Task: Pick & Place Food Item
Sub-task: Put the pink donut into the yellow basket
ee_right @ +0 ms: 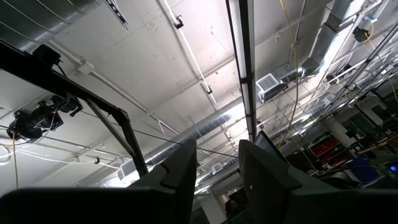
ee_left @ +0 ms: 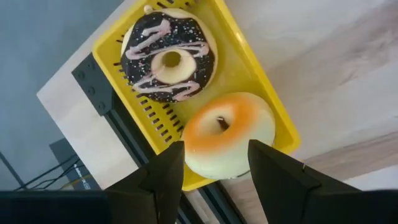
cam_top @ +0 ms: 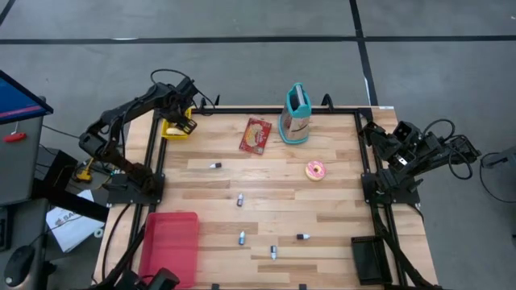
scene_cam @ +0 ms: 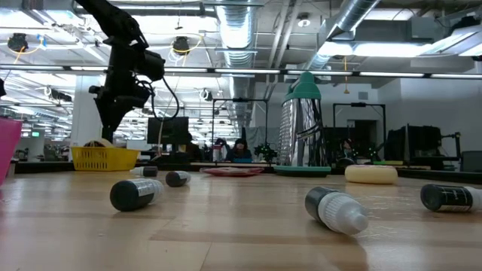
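Your left gripper [ee_left: 211,165] hangs over the yellow basket [cam_top: 175,127] at the upper left of the high view, fingers spread and empty. Two donuts already lie in the basket, a chocolate one [ee_left: 169,55] and an orange-glazed one [ee_left: 227,134] touching it, so those look placed. Left on the table are the pink donut [cam_top: 315,170] at centre right and the red packet [cam_top: 255,135]; your right gripper [ee_right: 214,168] waits at the right edge, narrow and empty.

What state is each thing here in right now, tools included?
Left tool: open, above the yellow basket.
Right tool: empty, pointing at the ceiling.
Yellow basket: holds two doughnuts.
Orange doughnut: lying in the basket.
Chocolate doughnut: lying in the basket.
Pink doughnut: on the table.
Grater: upright.
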{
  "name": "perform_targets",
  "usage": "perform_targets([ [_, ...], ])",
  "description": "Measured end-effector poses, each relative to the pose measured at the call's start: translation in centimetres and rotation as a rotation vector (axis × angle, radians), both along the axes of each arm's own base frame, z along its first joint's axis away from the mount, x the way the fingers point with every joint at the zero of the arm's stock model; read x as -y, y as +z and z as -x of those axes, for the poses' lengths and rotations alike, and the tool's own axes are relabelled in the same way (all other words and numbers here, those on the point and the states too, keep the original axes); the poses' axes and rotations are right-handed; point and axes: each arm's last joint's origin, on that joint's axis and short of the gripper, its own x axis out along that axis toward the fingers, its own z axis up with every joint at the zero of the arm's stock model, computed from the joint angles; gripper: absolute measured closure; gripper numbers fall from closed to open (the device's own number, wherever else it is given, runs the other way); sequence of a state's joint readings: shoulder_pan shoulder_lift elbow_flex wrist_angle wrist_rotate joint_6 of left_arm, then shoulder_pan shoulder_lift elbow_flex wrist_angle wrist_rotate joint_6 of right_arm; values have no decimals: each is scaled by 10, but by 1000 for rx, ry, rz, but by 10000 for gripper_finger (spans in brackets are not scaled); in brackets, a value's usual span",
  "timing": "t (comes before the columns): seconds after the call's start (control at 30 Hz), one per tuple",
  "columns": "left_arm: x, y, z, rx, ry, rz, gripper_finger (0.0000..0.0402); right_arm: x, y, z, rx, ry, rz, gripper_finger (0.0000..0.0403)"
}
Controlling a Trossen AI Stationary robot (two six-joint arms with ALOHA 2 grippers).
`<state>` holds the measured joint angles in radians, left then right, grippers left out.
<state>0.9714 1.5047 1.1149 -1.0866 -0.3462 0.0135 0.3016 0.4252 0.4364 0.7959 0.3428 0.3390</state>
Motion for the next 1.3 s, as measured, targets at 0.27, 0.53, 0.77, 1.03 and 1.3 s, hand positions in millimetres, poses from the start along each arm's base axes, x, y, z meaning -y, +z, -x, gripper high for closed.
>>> perform_targets([
  [0.27, 5, 0, 1, -18, -15, 50, 231, 0, 0, 0, 0, -4, 4, 290],
  [0.53, 7, -4, 2, -32, -44, 80, 231, 0, 0, 0, -1, -5, 5, 290],
  [0.77, 9, -18, 1, -70, -65, 68, 231, 0, 0, 0, -1, -5, 5, 290],
  [1.03, 6, -27, 0, -38, -23, 8, 235, 0, 0, 0, 2, 0, 0, 290],
  [1.3, 14, -3, -9, 35, -59, -80, 235, 0, 0, 0, 6, 1, -3, 290],
])
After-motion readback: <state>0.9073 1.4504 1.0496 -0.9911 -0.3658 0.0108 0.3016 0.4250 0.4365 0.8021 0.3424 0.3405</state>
